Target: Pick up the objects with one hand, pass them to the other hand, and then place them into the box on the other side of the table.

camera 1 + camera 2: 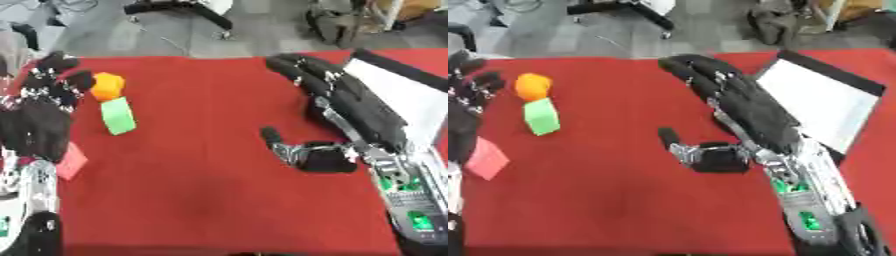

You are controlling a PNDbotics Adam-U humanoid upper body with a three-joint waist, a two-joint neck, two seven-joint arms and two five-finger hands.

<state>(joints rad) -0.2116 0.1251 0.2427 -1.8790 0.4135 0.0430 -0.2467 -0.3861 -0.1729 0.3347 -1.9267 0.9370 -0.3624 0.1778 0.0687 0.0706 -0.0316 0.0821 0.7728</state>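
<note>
Hand (745, 112) over red table (210, 200)

The right hand (741, 117) lies open over the red cloth (623, 200), fingers straight, thumb out to the left. A box (820, 100) with a white inside is beside it. The orange piece (532, 86) touches the green block (542, 116). A pink piece (486, 159) is near the left hand (464, 100).

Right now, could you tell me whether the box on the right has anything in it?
Empty: the box shows only its bare white floor, while the orange object, green block and pink piece lie on the red cloth.
</note>
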